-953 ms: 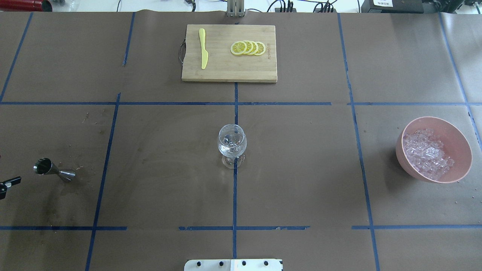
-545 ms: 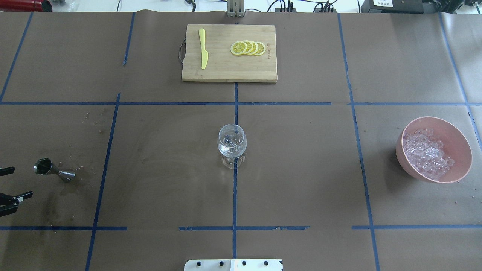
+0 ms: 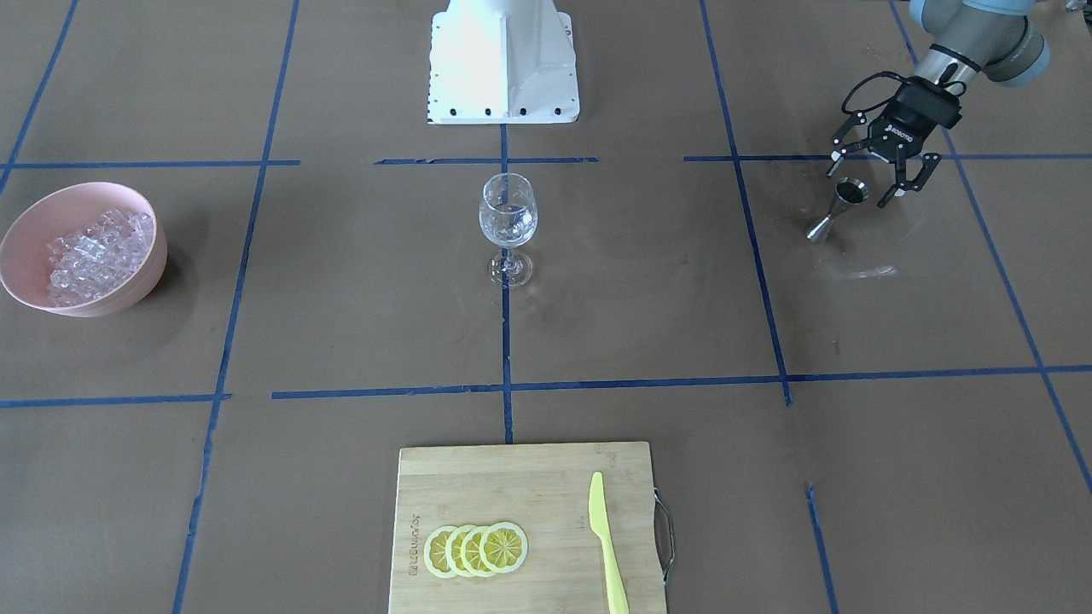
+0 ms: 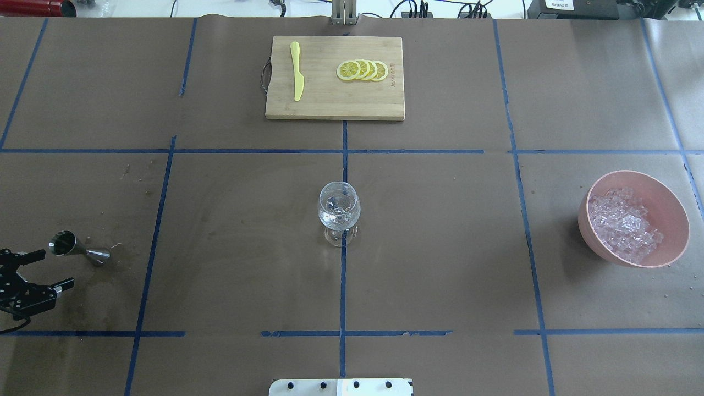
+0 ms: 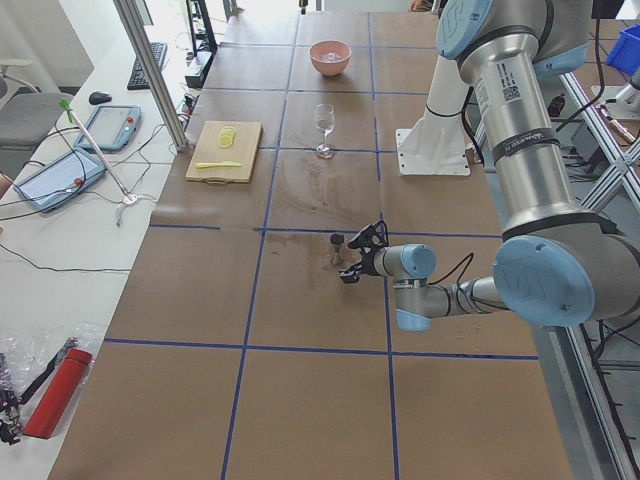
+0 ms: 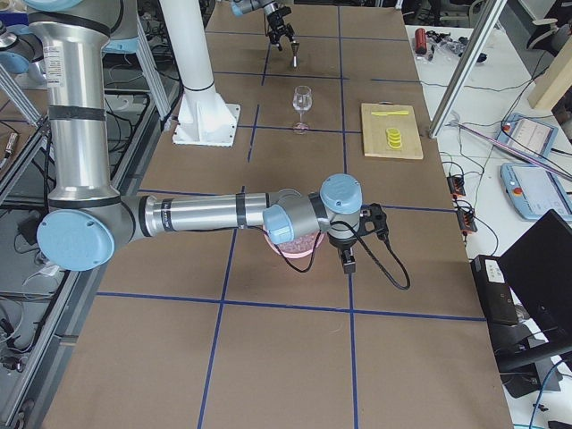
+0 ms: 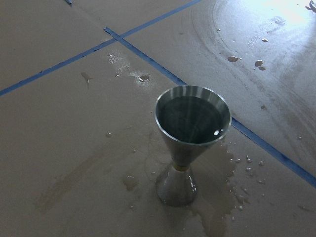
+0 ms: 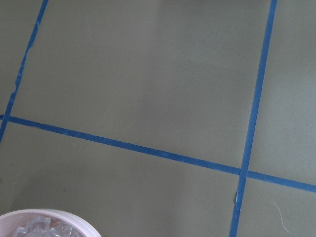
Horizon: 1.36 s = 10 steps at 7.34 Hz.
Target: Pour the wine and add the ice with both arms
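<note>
Brown paper covers the table [image 4: 440, 247], with blue tape lines [image 4: 247, 151] cutting it into squares. Right in front of the left gripper [image 4: 54, 269], just off its spread jaws, a steel jigger [image 4: 77, 250] stands upright in a wet patch [image 7: 217, 212]. Well away from the gripper, mid-table, there's the wine glass [image 4: 339, 212]. Farthest from it sits the pink bowl [image 4: 668, 203]. A wooden cutting board [image 4: 324, 99] lies at the far edge, and the white pedestal base [image 3: 503, 60] at the robot's side.

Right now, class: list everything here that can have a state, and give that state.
Pink bowl: upright, full of ice.
Wine glass: upright, ice inside.
Jigger: upright, holds liquid.
Left gripper: open, empty.
Right gripper: empty; open or closed, cannot tell.
Knife: lying flat on cutting board.
</note>
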Tool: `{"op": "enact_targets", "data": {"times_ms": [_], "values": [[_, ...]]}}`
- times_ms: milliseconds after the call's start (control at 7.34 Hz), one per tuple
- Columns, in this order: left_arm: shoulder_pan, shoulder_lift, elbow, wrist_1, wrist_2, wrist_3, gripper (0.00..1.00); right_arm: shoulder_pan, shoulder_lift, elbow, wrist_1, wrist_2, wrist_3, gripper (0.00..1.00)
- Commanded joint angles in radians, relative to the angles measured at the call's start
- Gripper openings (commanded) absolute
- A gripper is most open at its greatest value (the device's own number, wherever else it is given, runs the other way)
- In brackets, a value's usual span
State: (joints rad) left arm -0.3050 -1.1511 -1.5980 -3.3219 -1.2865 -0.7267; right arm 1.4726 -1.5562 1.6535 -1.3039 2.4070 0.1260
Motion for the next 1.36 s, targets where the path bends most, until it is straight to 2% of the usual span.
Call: {"op": "enact_targets", "data": {"times_ms": [0, 136, 272, 545, 953, 1089, 1226], "values": [[0.119, -0.031, 0.003, -0.005, 0.311, -0.12, 0.99, 0.0, 0.001, 0.0, 0.0, 0.0, 0.0, 1.0], [0.173, -0.047, 0.01, -0.004, 0.422, -0.129, 0.99, 0.0, -0.001, 0.0, 0.0, 0.0, 0.0, 1.0], [0.196, -0.059, 0.023, -0.001, 0.476, -0.129, 0.99, 0.0, -0.001, 0.0, 0.0, 0.0, 0.0, 1.0], [0.239, -0.143, 0.126, 0.001, 0.593, -0.129, 0.99, 0.0, -0.001, 0.0, 0.0, 0.0, -0.002, 1.0], [0.254, -0.176, 0.142, 0.001, 0.703, -0.125, 0.98, 0.0, -0.001, 0.003, 0.0, 0.0, -0.002, 1.0], [0.254, -0.176, 0.142, -0.007, 0.723, -0.125, 0.92, 0.0, -0.001, 0.003, 0.0, 0.0, -0.002, 1.0], [0.254, -0.176, 0.144, -0.008, 0.743, -0.125, 0.81, 0.0, -0.001, 0.003, 0.0, 0.0, -0.003, 1.0]]}}
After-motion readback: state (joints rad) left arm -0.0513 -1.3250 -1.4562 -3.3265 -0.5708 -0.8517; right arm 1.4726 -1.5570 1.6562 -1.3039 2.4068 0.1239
